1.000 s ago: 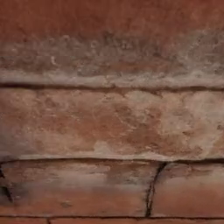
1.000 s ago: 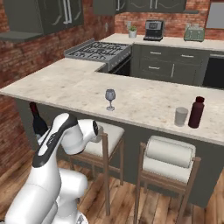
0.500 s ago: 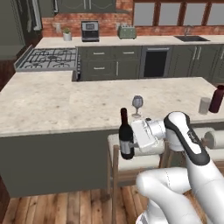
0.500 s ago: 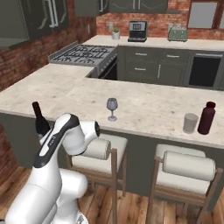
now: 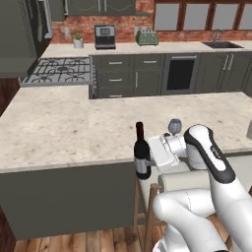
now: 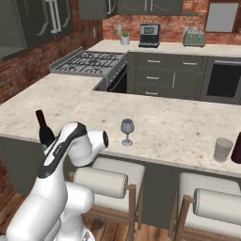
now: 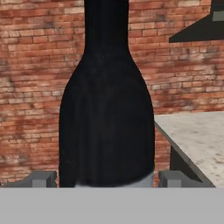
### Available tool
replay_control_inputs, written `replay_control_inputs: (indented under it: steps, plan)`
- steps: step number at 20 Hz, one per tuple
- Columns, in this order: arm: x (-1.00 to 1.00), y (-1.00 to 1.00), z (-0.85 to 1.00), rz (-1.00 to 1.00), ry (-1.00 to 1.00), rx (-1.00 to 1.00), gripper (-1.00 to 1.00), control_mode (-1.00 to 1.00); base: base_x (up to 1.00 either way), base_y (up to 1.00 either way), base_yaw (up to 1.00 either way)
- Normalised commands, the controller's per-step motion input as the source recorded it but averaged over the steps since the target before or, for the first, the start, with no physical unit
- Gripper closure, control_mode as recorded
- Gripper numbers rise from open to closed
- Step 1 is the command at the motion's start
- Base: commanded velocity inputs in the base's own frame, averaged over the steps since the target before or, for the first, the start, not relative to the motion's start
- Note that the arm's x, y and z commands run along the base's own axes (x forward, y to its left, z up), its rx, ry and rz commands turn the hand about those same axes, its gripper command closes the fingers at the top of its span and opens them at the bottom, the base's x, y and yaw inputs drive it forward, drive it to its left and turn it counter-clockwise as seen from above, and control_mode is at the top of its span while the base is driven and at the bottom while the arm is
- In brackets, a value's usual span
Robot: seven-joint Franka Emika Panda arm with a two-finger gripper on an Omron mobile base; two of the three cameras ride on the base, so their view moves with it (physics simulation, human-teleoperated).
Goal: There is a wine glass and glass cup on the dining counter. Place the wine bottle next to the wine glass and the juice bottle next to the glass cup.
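Observation:
My gripper is shut on the wine bottle, a tall, nearly black bottle with a dark red cap. I hold it upright at the front edge of the dining counter, its base below the countertop. From the hand, the wine bottle stands close between the two fingertips. The wine glass is on the counter to the right of the wine bottle. Far right on the same counter, the glass cup stands beside the juice bottle, which the frame edge cuts.
Two cushioned stools stand under the counter's front edge, just below my arm. A stove adjoins the counter at the back left. The wall counter behind carries a toaster and a coffee machine.
Both base views have shifted across all frames, so the camera moved; the left one went from a brick wall to the kitchen. The wine bottle stays in the shut gripper.

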Motion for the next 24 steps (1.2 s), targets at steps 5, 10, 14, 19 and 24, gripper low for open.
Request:
replay_control_inputs:
  steps: [5,10,14,19,24]
  plan:
    - [0.0,0.0,0.0,0.0,0.0,0.0,1.0,1.0,0.61,0.19,-0.12]
    - [0.0,0.0,0.0,0.0,0.0,0.0,1.0,1.0,0.26,0.14,-0.04]
    - [0.0,0.0,0.0,0.0,0.0,0.0,1.0,1.0,0.02,0.03,-0.01]
    - [0.0,0.0,0.0,0.0,0.0,0.0,1.0,1.0,0.0,0.0,0.0]
    - [0.0,0.0,0.0,0.0,0.0,0.0,1.0,1.0,0.0,0.0,0.0]
